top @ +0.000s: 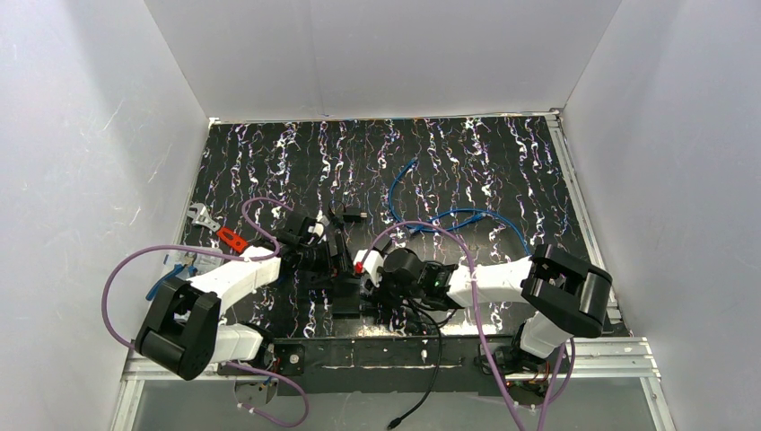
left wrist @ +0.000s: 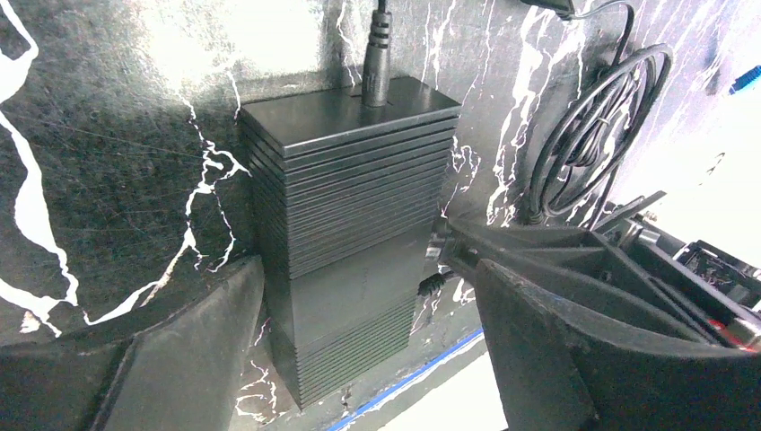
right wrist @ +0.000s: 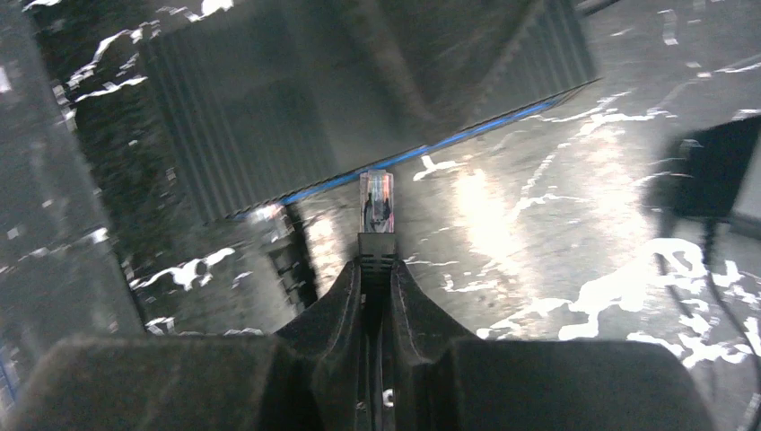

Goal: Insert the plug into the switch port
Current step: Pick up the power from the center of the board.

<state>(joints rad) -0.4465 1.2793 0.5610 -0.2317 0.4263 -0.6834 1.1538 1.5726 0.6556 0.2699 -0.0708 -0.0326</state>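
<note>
The switch (top: 345, 272) is a black ribbed box standing on the marbled mat, with a power lead (left wrist: 377, 49) plugged into its top. My left gripper (left wrist: 368, 301) is open and straddles the switch (left wrist: 350, 224): the left finger (left wrist: 193, 350) is against its side, and a gap shows at the right finger (left wrist: 574, 359). My right gripper (right wrist: 377, 269) is shut on a clear network plug (right wrist: 377, 199) with a black boot. The plug points at the switch's face (right wrist: 296, 117), a short way off it. In the top view the right gripper (top: 370, 266) is just right of the switch.
A coiled black cable (left wrist: 592, 126) lies right of the switch. A blue cable (top: 449, 215) loops behind the right arm. A wrench with a red handle lies at the left. A blue tape line (left wrist: 413, 377) runs along the mat's near edge.
</note>
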